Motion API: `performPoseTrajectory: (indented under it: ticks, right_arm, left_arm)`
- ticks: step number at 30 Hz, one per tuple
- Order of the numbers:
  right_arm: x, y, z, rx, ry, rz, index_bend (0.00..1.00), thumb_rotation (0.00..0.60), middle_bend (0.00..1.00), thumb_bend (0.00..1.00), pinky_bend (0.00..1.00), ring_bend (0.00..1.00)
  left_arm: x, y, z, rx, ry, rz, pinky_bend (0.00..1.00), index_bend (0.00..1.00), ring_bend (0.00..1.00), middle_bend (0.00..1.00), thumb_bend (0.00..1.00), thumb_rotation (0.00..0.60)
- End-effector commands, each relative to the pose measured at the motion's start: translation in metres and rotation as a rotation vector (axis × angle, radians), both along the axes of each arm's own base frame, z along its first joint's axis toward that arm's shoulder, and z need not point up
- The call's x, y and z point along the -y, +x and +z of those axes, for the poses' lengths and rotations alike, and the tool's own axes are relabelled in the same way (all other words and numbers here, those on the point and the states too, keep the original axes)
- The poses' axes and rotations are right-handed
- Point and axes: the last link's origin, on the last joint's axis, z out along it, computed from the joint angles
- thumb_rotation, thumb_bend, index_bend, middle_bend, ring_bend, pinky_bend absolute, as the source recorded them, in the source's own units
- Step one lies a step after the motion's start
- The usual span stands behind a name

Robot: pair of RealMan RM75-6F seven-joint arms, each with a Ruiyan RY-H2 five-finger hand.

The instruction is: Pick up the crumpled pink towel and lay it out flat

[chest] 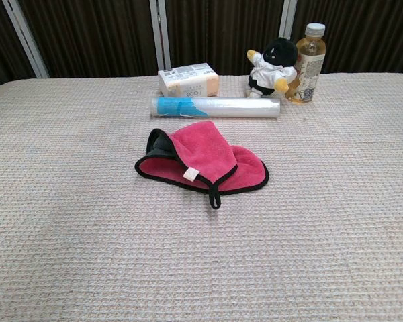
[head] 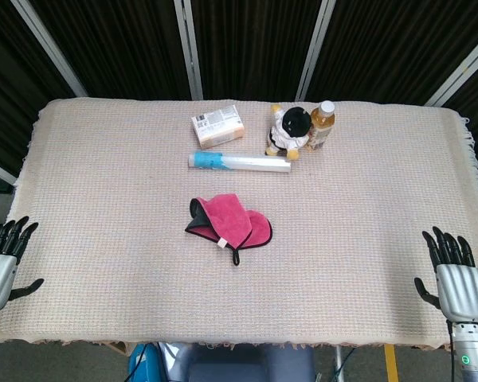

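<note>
- On a beige woven cloth (head: 103,239) covering the table, the pink towel (head: 229,222) lies folded over itself near the middle, its black trim and hanging loop showing.
- At the near corners, my left hand (head: 1,259) and right hand (head: 454,274) hover apart from everything, fingers spread and holding nothing.
- Along the far side sit a small box (head: 217,126), a plastic-wrapped roll (head: 239,161), a plush toy (head: 290,130) and a tea bottle (head: 322,125).
- Behind the table hang dark curtains (head: 247,48) crossed by metal poles.

Pink towel (chest: 205,157) edged black with a white tag, on a beige waffle-weave tablecloth (chest: 74,228).
</note>
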Motion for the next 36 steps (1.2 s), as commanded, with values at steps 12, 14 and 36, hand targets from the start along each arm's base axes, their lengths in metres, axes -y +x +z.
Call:
performPoseTrajectory:
  ticks: [12, 14, 36]
  right_arm:
    - [-0.001, 0.0, 0.003, 0.005, -0.013, 0.001, 0.0, 0.6, 0.0, 0.33, 0.0, 0.0]
    - [-0.001, 0.0, 0.002, 0.003, -0.012, -0.001, 0.0, 0.6, 0.0, 0.33, 0.0, 0.0]
    - [0.002, -0.004, -0.003, -0.019, -0.042, -0.037, 0.0, 0.6, 0.0, 0.33, 0.0, 0.0]
  left_arm:
    - [0.001, 0.0, 0.001, 0.003, 0.002, 0.001, 0.0, 0.0, 0.0, 0.0, 0.04, 0.6]
    - [0.0, 0.0, 0.0, 0.004, 0.001, 0.006, 0.0, 0.0, 0.0, 0.0, 0.04, 0.6]
    - [-0.006, 0.0, -0.014, -0.025, -0.016, 0.032, 0.0, 0.01, 0.0, 0.0, 0.04, 0.6]
